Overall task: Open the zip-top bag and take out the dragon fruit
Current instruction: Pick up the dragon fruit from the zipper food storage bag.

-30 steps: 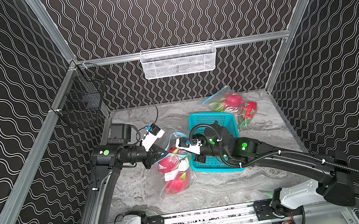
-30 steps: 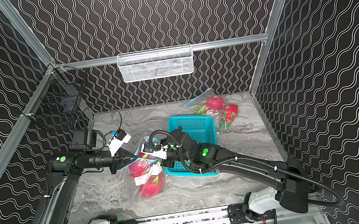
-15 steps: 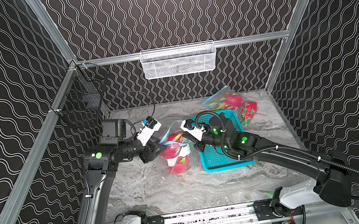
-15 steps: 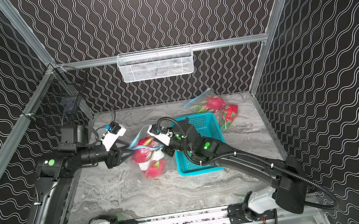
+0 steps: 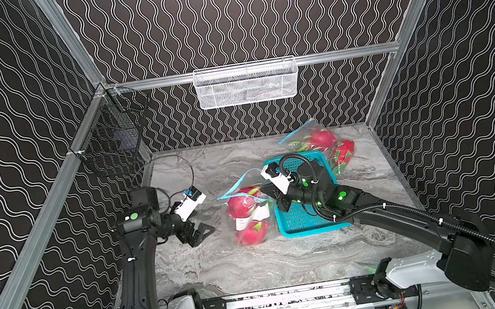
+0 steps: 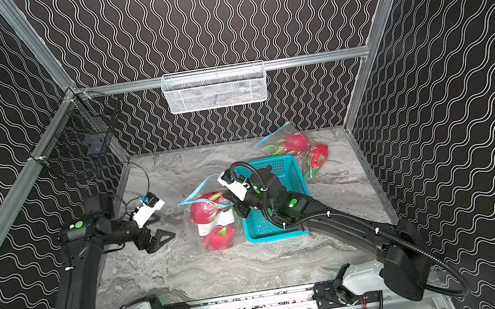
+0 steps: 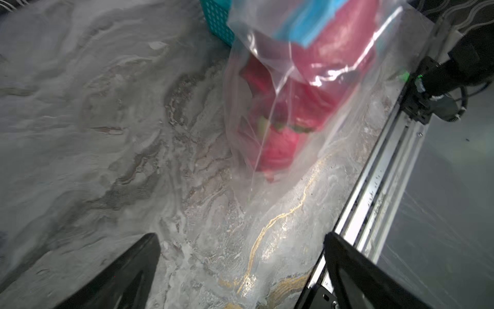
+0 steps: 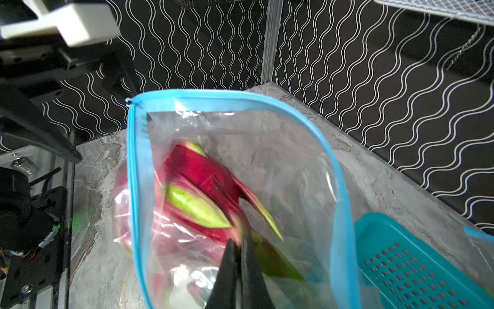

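The right gripper [image 5: 267, 191] is clenched on the lip of the clear blue-zipped plastic bag [image 5: 250, 214] mid-table, pink dragon fruit [image 5: 238, 206] inside. Keep that lip raised so the left gripper [image 5: 205, 236], gaping at the bag's 9 o'clock, can reach in. A second ago it pinched the bag; now it's let go.

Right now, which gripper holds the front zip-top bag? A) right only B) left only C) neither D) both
A: the right gripper is pinched shut on the front zip-top bag, while the left gripper stands open and clear of it.
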### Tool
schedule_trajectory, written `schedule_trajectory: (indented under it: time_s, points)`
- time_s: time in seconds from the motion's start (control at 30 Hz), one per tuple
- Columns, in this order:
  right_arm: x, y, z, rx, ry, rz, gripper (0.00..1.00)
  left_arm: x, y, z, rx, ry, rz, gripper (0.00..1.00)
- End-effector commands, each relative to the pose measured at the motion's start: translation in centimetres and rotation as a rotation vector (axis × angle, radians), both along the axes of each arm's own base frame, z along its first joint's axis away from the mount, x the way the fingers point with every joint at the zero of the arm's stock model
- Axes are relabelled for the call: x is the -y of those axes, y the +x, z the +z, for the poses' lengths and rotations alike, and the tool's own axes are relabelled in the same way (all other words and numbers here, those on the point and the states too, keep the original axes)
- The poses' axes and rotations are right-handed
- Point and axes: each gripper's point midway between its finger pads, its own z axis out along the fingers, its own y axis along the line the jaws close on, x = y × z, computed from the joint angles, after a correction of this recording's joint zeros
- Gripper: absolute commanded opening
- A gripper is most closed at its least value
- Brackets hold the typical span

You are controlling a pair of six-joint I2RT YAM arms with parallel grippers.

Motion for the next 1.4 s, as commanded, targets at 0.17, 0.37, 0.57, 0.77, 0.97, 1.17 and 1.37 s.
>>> schedule_trajectory:
  time_s: [0.17,0.37,0.57,0.77,0.97,1.17,1.37]
  points:
    - [-0.5,-0.6,1.4,-0.021,0.106,0.025,0.0,3.2,2.0,-3.4,0.119,-0.133,-0.151,0.95]
    - [-0.2,-0.5,1.1,-0.04,0.12,0.001,0.0,5.8,2.0,-6.3,0.108,-0.148,-0.203,0.9]
    - [-0.2,-0.3,1.1,-0.066,0.152,-0.014,0.0,6.7,1.3,-7.3,0.098,-0.176,-0.227,0.45]
    - [-1.3,0.2,3.4,-0.078,0.234,0.008,0.0,5.9,1.3,-7.5,0.124,-0.103,-0.22,0.0]
    - [0.0,1.5,6.8,-0.072,0.309,-0.036,0.0,-1.1,4.4,-6.3,0.187,0.207,-0.133,0.0]
    - [3.8,2.4,7.0,-0.1,0.384,-0.101,0.0,-6.8,4.0,-9.7,0.047,0.387,-0.128,0.0]
    - [4.2,1.9,5.6,-0.136,0.356,-0.109,0.0,-5.0,6.5,-5.4,0.167,0.338,-0.067,0.0]
